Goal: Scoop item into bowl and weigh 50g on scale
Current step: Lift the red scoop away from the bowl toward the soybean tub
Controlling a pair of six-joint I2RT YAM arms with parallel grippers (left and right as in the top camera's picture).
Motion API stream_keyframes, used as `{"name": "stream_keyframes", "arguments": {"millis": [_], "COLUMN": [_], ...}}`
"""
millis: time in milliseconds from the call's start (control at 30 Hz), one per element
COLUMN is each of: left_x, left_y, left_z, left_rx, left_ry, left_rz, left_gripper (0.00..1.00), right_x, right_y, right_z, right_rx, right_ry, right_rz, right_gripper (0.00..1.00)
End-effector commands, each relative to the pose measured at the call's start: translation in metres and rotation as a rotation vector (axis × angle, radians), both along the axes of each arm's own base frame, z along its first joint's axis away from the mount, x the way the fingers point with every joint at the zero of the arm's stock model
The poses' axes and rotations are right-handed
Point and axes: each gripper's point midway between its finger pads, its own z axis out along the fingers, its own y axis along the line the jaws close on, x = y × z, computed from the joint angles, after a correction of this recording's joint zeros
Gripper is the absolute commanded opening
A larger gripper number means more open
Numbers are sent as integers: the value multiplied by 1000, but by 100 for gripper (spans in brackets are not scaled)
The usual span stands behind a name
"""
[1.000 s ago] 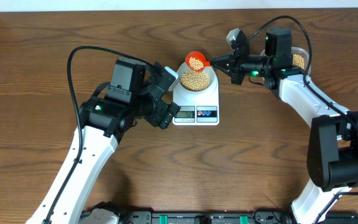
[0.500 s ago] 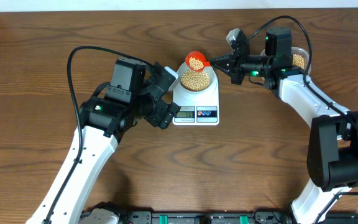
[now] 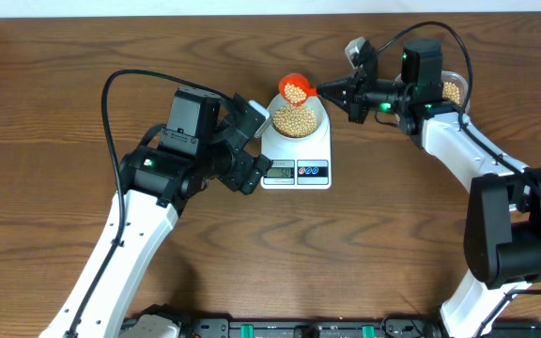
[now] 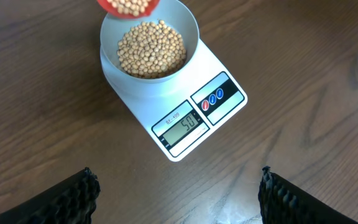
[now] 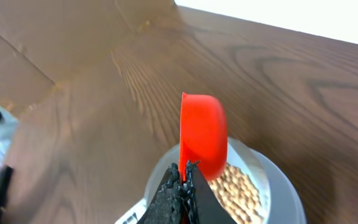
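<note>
The pale bowl [image 3: 321, 115] stands on the white scale [image 3: 325, 146], holding a heap of tan beans [image 3: 294, 120]. In the left wrist view the scale's display [image 4: 184, 127] reads 50, beside the bowl [image 4: 191, 37] and its beans [image 4: 151, 48]. My right gripper [image 3: 332, 92] is shut on the handle of a red scoop [image 3: 296, 90], which hangs over the bowl's far rim with beans in it. From the right wrist, the scoop [image 5: 202, 134] sits above the bowl [image 5: 278, 186]. My left gripper [image 3: 252, 145] hovers open and empty left of the scale, its fingers [image 4: 73, 199] wide apart.
A clear tub [image 3: 452, 91] with more beans stands at the back right, behind my right arm. Both arms lean in toward the scale from either side. Bare wooden tabletop [image 3: 346, 244] lies in front of the scale.
My right gripper and the red scoop have lifted slightly toward the far side of the bowl. The left arm, bowl and scale have not moved.
</note>
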Motion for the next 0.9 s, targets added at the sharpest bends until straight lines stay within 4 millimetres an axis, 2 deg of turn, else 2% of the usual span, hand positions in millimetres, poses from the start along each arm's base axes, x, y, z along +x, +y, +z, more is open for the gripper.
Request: {"name": "stream_keyframes", "arguments": {"millis": [0, 233, 433, 567, 867], "left_x": [-1, -1, -1, -1, -1], "left_y": [1, 1, 1, 1, 1], "left_z": [0, 0, 0, 0, 0], "left_rx": [1, 1, 1, 1, 1], "left_ry": [-7, -7, -7, -7, -7], "left_rz": [-10, -10, -10, -10, -10], "left_gripper": [85, 84, 85, 84, 84], "right_x": [-7, 4, 23, 35, 46], "right_y": [7, 7, -6, -19, -47], "right_z": [7, 33, 49, 54, 58], "right_rx": [90, 209, 296, 350, 419], "right_ry": [147, 255, 325, 386, 482], "right_rz": [18, -36, -139, -215, -284], "right_gripper": [1, 2, 2, 2, 2]}}
